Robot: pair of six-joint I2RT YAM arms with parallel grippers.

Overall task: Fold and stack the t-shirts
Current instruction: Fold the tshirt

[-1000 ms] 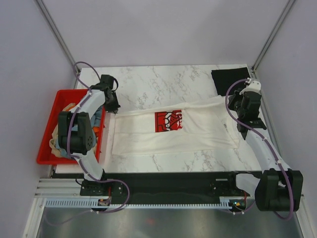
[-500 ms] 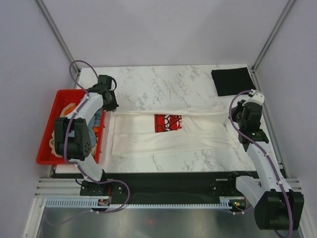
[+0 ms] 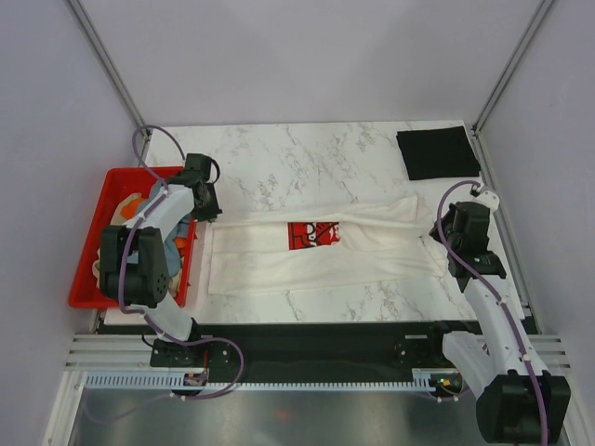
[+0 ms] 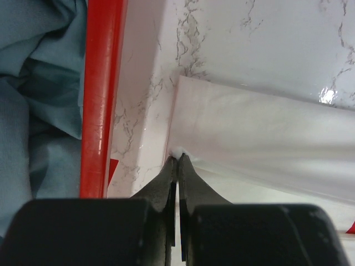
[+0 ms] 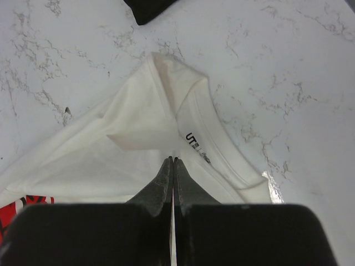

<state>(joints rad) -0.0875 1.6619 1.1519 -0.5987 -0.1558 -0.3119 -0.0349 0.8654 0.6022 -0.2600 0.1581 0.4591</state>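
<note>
At the left edge the red plastic crate [image 3: 85,299] held a crumpled grey-blue cloth shirt [image 4: 39,111]; just beside its rim the left gripper [image 4: 177,158] was pinched together on a corner of the cream-white cloth t-shirt [image 3: 307,265]; this shirt lay stretched across the white marble-patterned table [image 3: 307,167], folded lengthwise, its red rectangular print [image 3: 313,232] partly showing; the right gripper [image 5: 173,160] was clamped on the cloth beside the collar label; a black folded cloth shirt [image 3: 437,151] lay well apart at the far right corner.

The whole table [image 3: 279,158] is seen from high above. The white shirt [image 3: 307,265] is shown there and, very close, from both wrists.
</note>
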